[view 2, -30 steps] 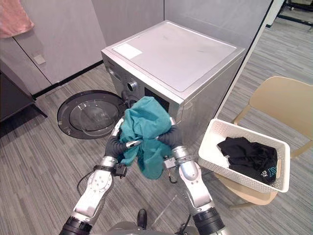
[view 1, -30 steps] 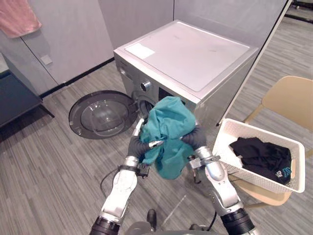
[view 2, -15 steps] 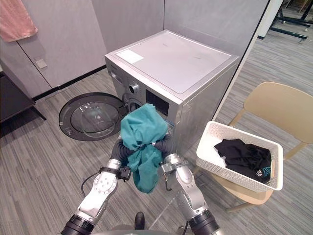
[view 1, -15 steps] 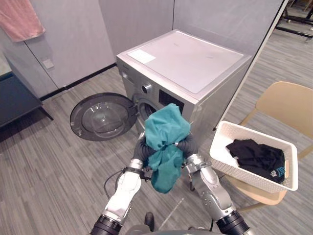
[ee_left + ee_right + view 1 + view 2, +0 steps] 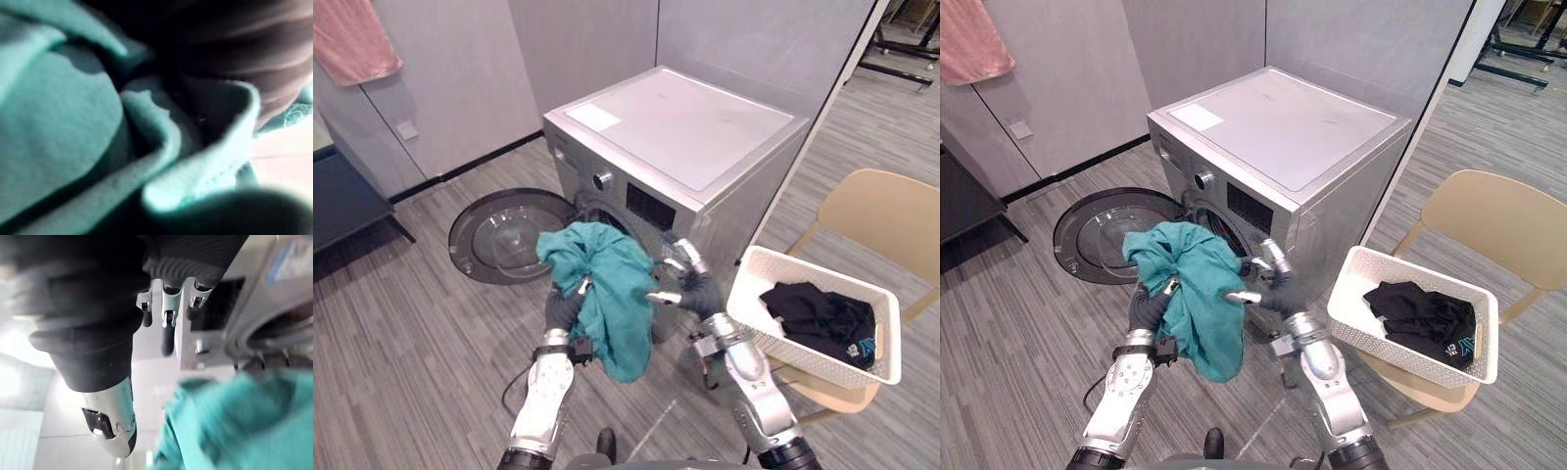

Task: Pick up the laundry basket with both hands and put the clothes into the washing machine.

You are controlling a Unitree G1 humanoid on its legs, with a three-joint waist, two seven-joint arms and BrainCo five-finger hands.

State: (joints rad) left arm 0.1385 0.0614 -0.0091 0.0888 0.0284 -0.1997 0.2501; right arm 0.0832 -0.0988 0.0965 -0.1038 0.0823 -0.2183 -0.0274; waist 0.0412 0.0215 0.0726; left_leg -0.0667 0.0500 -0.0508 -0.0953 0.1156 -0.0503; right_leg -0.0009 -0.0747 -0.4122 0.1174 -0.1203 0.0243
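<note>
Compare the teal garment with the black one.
The teal garment hangs from the left hand before the washing machine; the black garment lies in the white basket on the chair. The teal garment drapes long; the black garment is bunched up. Both are cloth, neither inside the washing machine.

Soft, even light gives the washing machine point(image 5: 690, 127) top a pale sheen. The left wrist view is dim, with folds of the teal garment point(image 5: 58, 127) deep in shadow; bright glare whitens the backdrop past the right robot hand point(image 5: 167, 335).
</note>
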